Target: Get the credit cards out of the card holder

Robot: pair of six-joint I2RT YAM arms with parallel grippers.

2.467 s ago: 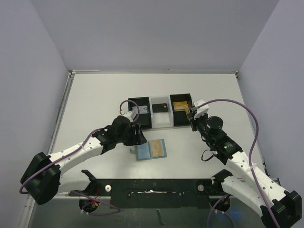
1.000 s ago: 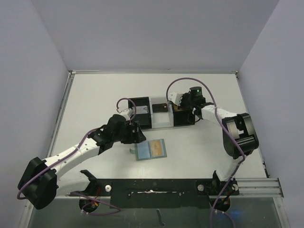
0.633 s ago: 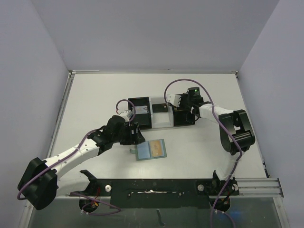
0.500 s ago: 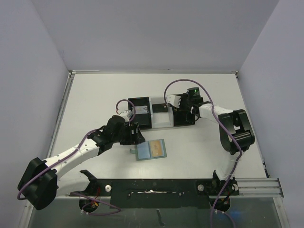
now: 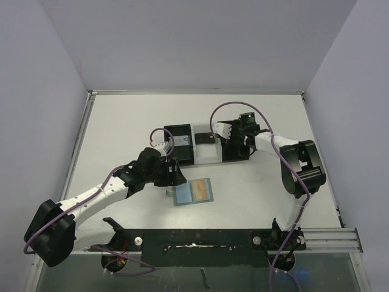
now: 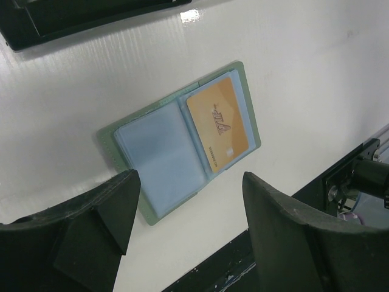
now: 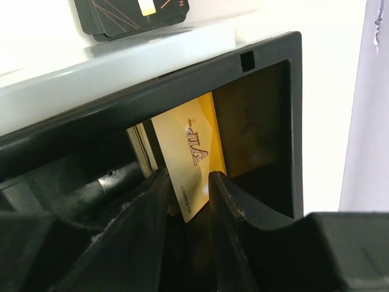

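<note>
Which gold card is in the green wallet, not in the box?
The gold card lying flat in a pocket of the open card holder. The other gold card leans inside the black box instead.

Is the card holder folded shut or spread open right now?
Spread open: the card holder lies flat, both pale blue inner panels facing up, a gold-orange card in one pocket.

card holder [image 5: 193,191] (card [image 6: 217,131] inside) before boxes [image 5: 180,129]

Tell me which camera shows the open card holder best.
Left wrist: the card holder fills the frame, lying open with a gold card in one pocket. The top view shows it small; the right wrist view misses it.
</note>
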